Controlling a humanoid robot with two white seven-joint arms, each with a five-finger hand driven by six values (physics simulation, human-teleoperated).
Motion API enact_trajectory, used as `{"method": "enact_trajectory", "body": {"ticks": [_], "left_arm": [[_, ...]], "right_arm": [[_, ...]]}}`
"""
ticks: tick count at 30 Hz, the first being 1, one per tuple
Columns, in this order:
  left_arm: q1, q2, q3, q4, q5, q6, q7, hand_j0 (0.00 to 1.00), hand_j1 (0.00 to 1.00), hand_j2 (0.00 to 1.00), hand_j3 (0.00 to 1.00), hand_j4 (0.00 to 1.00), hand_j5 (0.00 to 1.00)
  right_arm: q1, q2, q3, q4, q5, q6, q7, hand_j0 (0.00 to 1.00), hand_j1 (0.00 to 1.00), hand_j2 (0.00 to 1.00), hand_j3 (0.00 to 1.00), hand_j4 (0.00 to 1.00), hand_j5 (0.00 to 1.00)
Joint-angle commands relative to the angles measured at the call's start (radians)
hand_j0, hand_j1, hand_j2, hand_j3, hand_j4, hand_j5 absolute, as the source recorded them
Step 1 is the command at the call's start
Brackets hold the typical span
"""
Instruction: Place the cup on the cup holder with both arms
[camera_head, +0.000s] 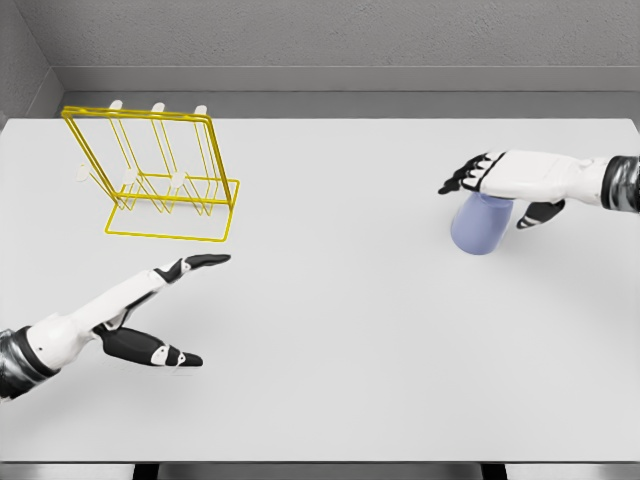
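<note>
A pale blue cup (480, 228) stands on the white table (350, 330) at the right. My right hand (484, 205) hovers over its top, coming in from the right edge. Its fingers (470, 178) stretch out to the left past the cup and its thumb (540, 213) hangs down at the cup's right side; the hand is open and not closed around the cup. The yellow wire cup holder (160, 175) with white-tipped pegs stands at the back left. My left hand (205, 308) lies low over the table in front of the holder, open and holding nothing.
A grey wall runs behind the table's far edge. Bare tabletop spans the stretch between the holder and the cup.
</note>
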Motion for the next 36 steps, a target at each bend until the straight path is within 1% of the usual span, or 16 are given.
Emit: {"method": "enact_trajectory", "body": {"ticks": [1,3,5,6,8,10,12,14,19,23,25,26,28,30,32,36], "left_arm": [[-0.003,-0.038,-0.003,0.0,0.053,0.0,0.001,1.0,1.0,1.0,1.0,1.0,1.0],[-0.026,-0.045,-0.003,0.0,0.118,0.0,0.001,1.0,1.0,1.0,1.0,1.0,1.0],[-0.028,-0.048,-0.005,0.0,0.128,0.0,0.001,1.0,1.0,1.0,1.0,1.0,1.0],[-0.038,-0.048,-0.016,0.0,0.154,0.0,0.001,1.0,1.0,1.0,1.0,1.0,1.0],[-0.093,-0.066,-0.048,0.001,0.208,0.0,0.001,1.0,1.0,1.0,1.0,1.0,1.0],[-0.104,-0.101,-0.049,0.001,0.213,0.0,-0.001,1.0,1.0,1.0,1.0,1.0,1.0],[-0.109,-0.104,-0.053,0.001,0.213,0.0,-0.001,1.0,1.0,1.0,1.0,1.0,1.0],[-0.12,-0.104,-0.053,0.001,0.21,0.0,-0.002,1.0,1.0,1.0,1.0,1.0,1.0],[-0.113,-0.098,-0.053,0.001,0.205,0.0,-0.013,1.0,1.0,1.0,1.0,1.0,1.0],[-0.118,-0.077,-0.053,0.001,0.21,0.0,-0.013,1.0,1.0,1.0,1.0,1.0,1.0],[-0.12,-0.066,-0.053,0.001,0.21,0.004,-0.013,1.0,1.0,1.0,1.0,1.0,1.0],[-0.12,-0.063,-0.053,0.001,0.214,0.027,-0.013,1.0,1.0,1.0,1.0,1.0,1.0],[-0.123,-0.061,-0.053,0.001,0.282,0.119,-0.013,1.0,1.0,1.0,1.0,1.0,1.0],[-0.127,-0.046,-0.054,0.001,0.285,0.153,-0.015,1.0,1.0,1.0,1.0,1.0,1.0],[-0.133,-0.029,-0.054,0.001,0.283,0.208,-0.016,1.0,1.0,1.0,1.0,1.0,1.0],[-0.135,-0.023,-0.066,0.001,0.285,0.209,-0.036,1.0,1.0,1.0,1.0,1.0,1.0]], "right_arm": [[0.0,0.016,0.004,0.018,0.006,0.002,0.006,1.0,1.0,1.0,1.0,1.0,1.0],[0.0,0.023,0.003,0.038,0.008,0.002,0.007,1.0,1.0,1.0,1.0,1.0,1.0],[-0.011,0.039,0.004,0.066,0.009,0.002,0.009,1.0,1.0,1.0,1.0,1.0,1.0],[-0.011,0.051,0.004,0.079,0.017,0.002,0.009,1.0,1.0,1.0,1.0,1.0,1.0],[-0.011,0.055,0.004,0.084,0.029,0.002,0.009,1.0,1.0,1.0,1.0,1.0,1.0],[-0.011,0.055,0.004,0.079,0.029,0.002,0.009,1.0,1.0,1.0,1.0,1.0,1.0],[-0.011,0.057,0.004,0.079,0.029,0.002,0.027,0.99,0.99,0.99,0.99,0.99,0.99],[-0.011,0.057,0.003,0.079,0.029,0.002,0.029,0.93,0.93,0.93,0.93,0.93,0.93],[-0.011,0.057,0.003,0.079,0.032,0.002,0.032,0.8,0.8,0.8,0.8,0.8,0.8],[-0.011,0.057,0.001,0.079,0.034,0.002,0.032,0.76,0.76,0.76,0.76,0.76,0.76],[-0.011,0.057,0.001,0.081,0.034,0.002,0.032,0.71,0.71,0.71,0.71,0.71,0.71],[-0.011,0.055,0.001,0.081,0.034,0.002,0.032,0.7,0.7,0.7,0.7,0.7,0.7],[-0.011,0.055,-0.001,0.082,0.035,0.002,0.032,0.66,0.66,0.66,0.66,0.66,0.66],[-0.011,0.057,-0.004,0.081,0.034,0.002,0.032,0.63,0.63,0.63,0.63,0.63,0.63],[-0.012,0.055,-0.007,0.076,0.032,0.002,0.032,0.56,0.56,0.56,0.56,0.56,0.56],[-0.026,0.055,-0.008,0.072,0.027,0.002,0.032,0.53,0.53,0.53,0.53,0.53,0.53]]}}
